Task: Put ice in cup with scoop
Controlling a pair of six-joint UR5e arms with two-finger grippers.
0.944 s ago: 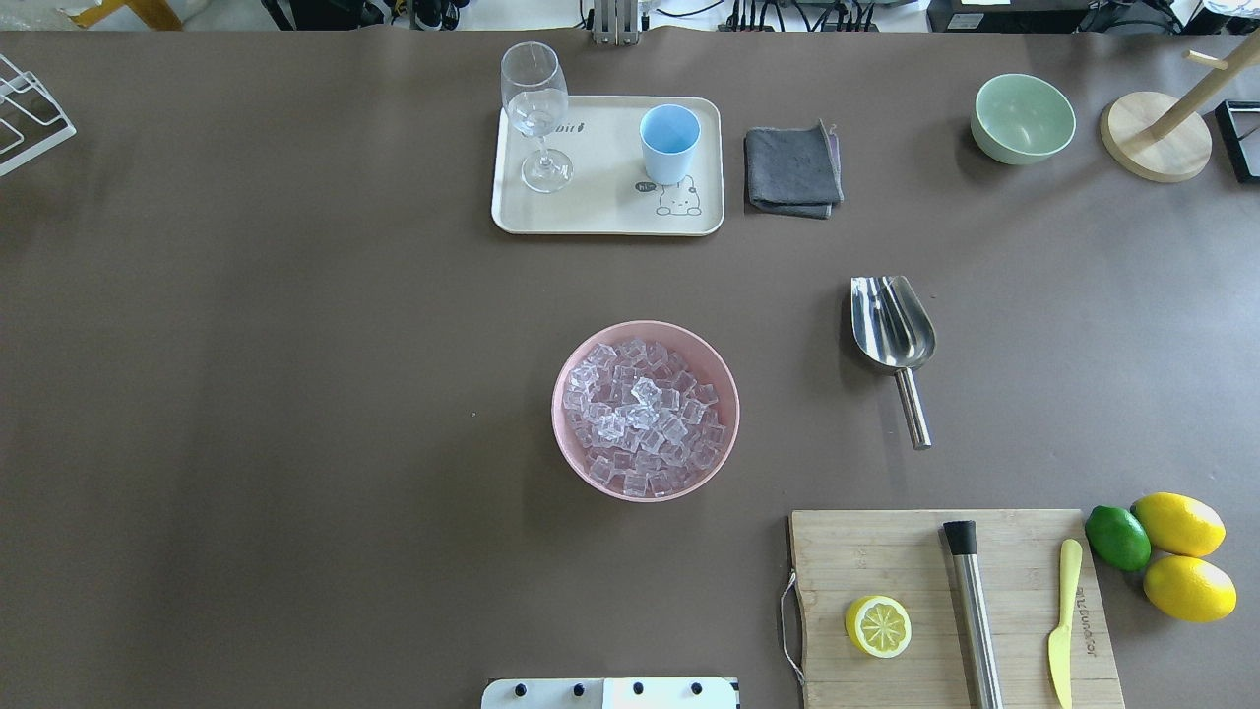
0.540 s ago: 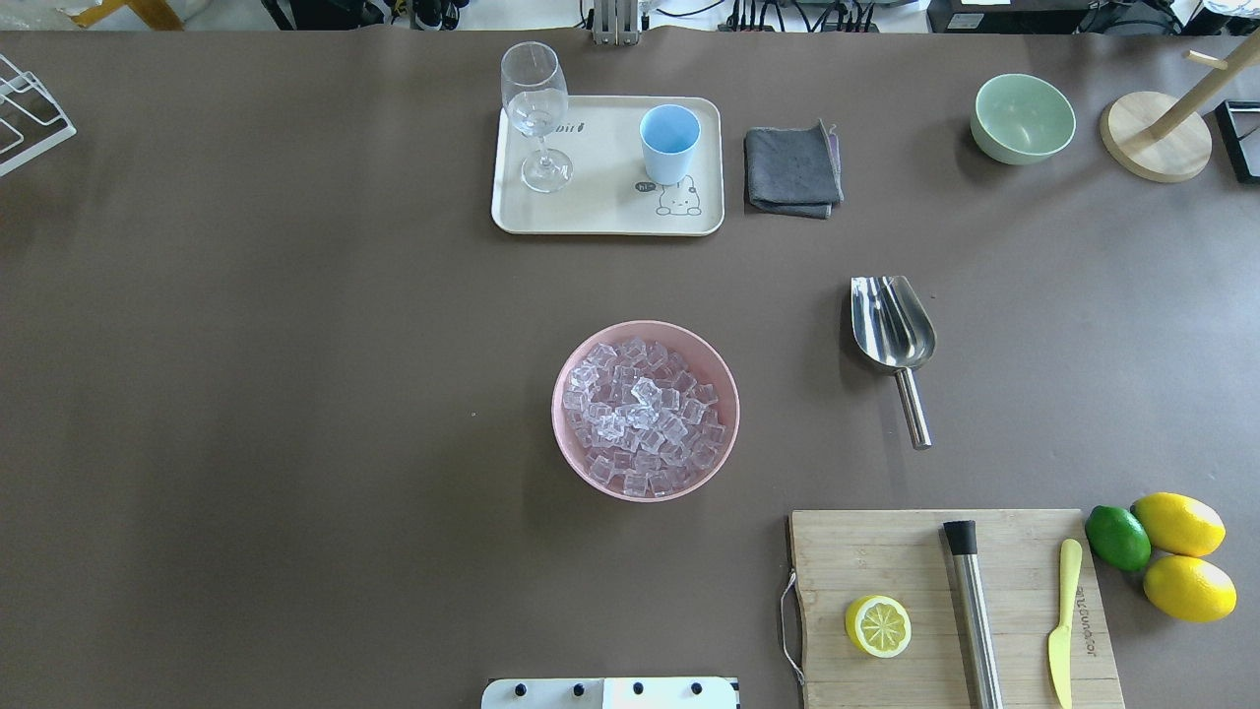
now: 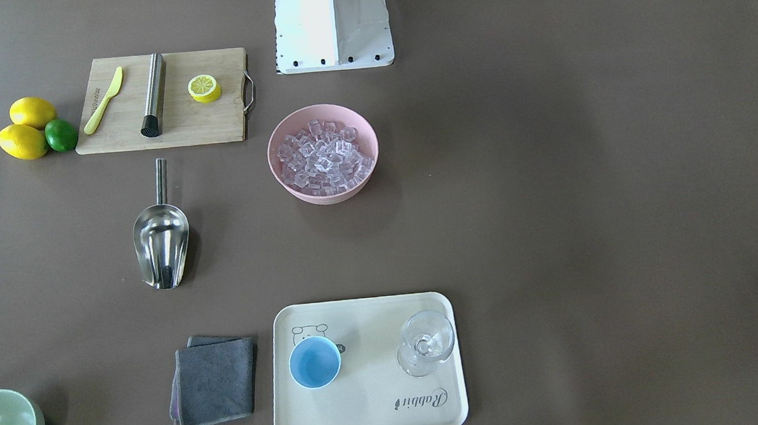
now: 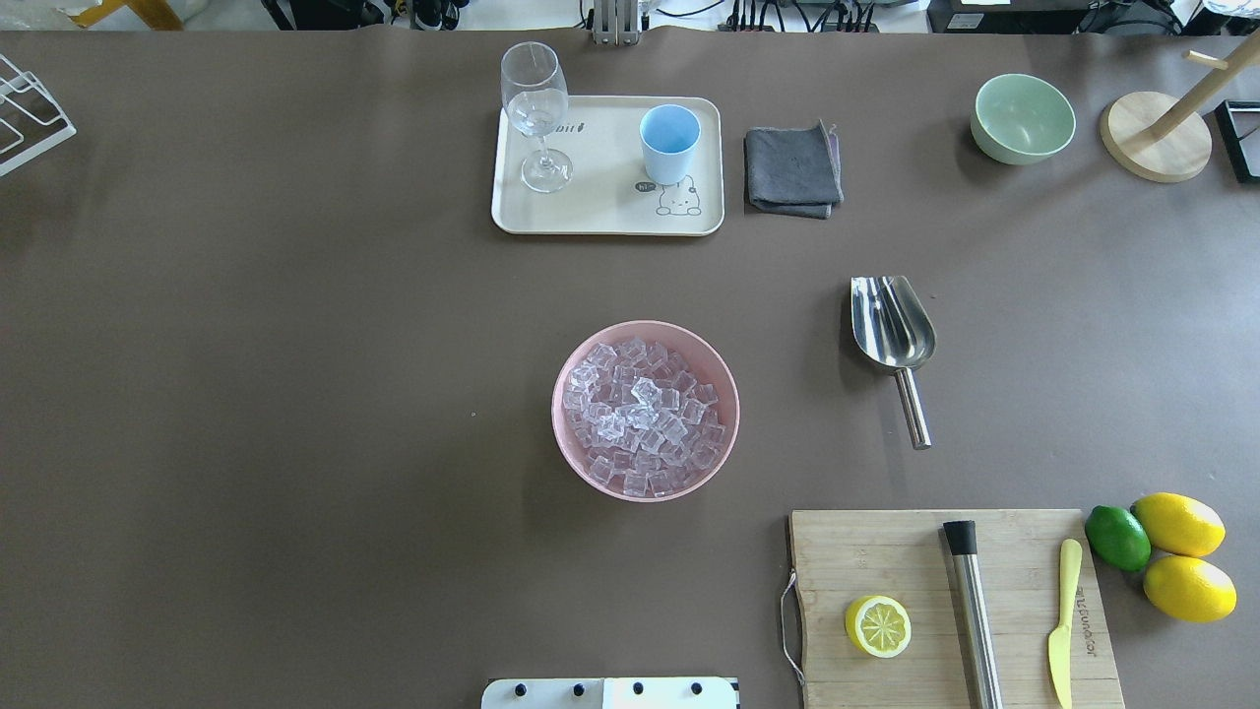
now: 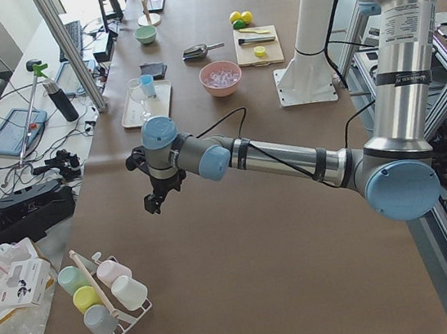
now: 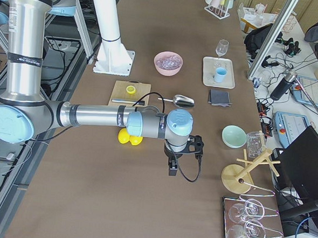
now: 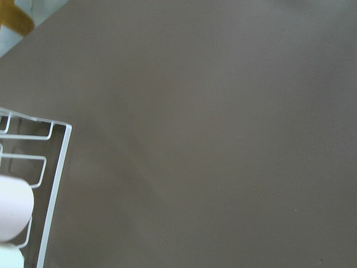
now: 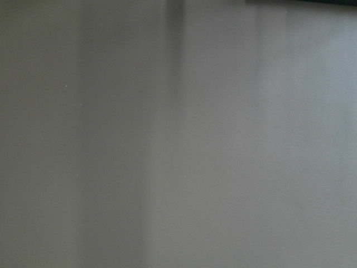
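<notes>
**Overhead view, clock directions taken from the pink bowl.**

- Ice (image 4: 645,418): clear cubes heaped in the pink bowl (image 4: 555,414) at mid-table.
- Cup (image 4: 669,143): light blue, upright and with nothing in it, at 12 o'clock. It stands on the 3 o'clock side of the cream tray (image 4: 600,202).
- Wine glass (image 4: 536,108): upright on the tray's 9 o'clock side, apart from the cup.
- Scoop (image 4: 891,320): steel, lying on the table at about 2 o'clock, well apart from the bowl. Its trough mouth points to 12 o'clock and its rod handle to 6 o'clock. Nothing holds it.
- Grey cloth (image 4: 792,169): folded, just beside the tray at its 3 o'clock.
- Green bowl (image 4: 1022,118): further out at 3 o'clock of the cloth.
- Cutting board (image 4: 886,551): at 4 o'clock, carrying a lemon half (image 4: 877,625), a steel cylinder (image 4: 973,611) and a yellow knife (image 4: 1063,620).
- Left gripper (image 5: 154,204): hangs over bare table toward the robot's left end, well apart from every task item. Whether its jaws are spread or pressed together cannot be told.
- Right gripper (image 6: 171,168): hangs over bare table toward the robot's right end. The state of its jaws likewise cannot be told.
</notes>
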